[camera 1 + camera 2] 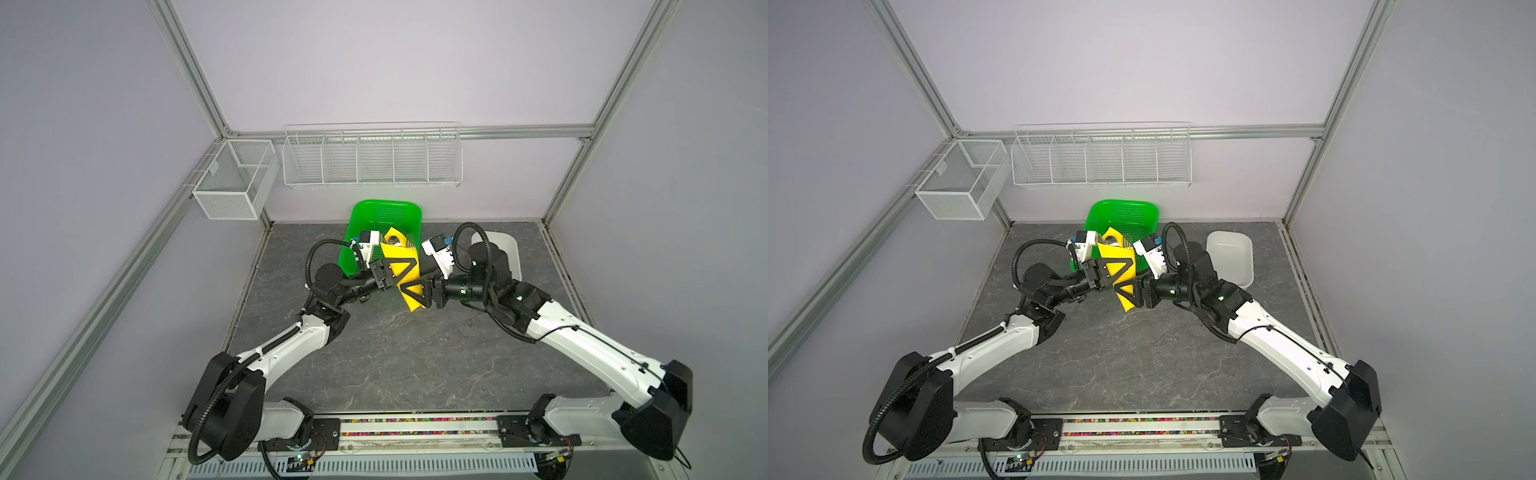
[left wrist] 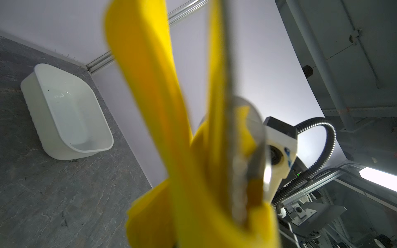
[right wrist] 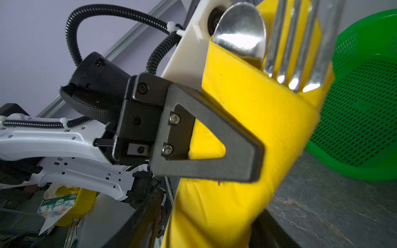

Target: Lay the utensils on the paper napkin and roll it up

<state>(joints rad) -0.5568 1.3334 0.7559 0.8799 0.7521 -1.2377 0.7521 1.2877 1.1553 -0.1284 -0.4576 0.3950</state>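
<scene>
Nearest us, both arms rise from the front rail over the grey table (image 1: 395, 353) and meet just past its middle, toward 12 o'clock.

The right gripper (image 1: 409, 291) (image 1: 1125, 291) comes in from 3 o'clock at the near end of the napkin (image 1: 397, 253) (image 1: 1115, 251). The yellow paper passes between its jaws. They stand a little wide of it.

Just beyond, the left gripper (image 1: 409, 268) (image 1: 1127, 266) comes in from 9 o'clock. It is closed tight across the middle of the roll, and its black finger (image 3: 214, 150) lies flat on the paper.

The napkin (image 3: 257, 107) (image 2: 150, 85) is wrapped loosely into a bundle running roughly from 6 o'clock to 12 o'clock. It seems to be held up off the table. At the 12 o'clock end, the spoon (image 3: 240, 28) and the fork (image 3: 294, 43) stick out side by side. The rest of the silverware there is too blurred for us to name.

Behind the bundle, at 12 o'clock, the green basket (image 1: 386, 204) (image 1: 1121, 203) stands close by. A white tub (image 1: 1229, 257) (image 2: 64, 107) sits at about 2 o'clock, well apart. On the back wall hangs a long wire rack (image 1: 372, 158) and, on the left wall at 10 o'clock, a mesh box (image 1: 232, 178).
</scene>
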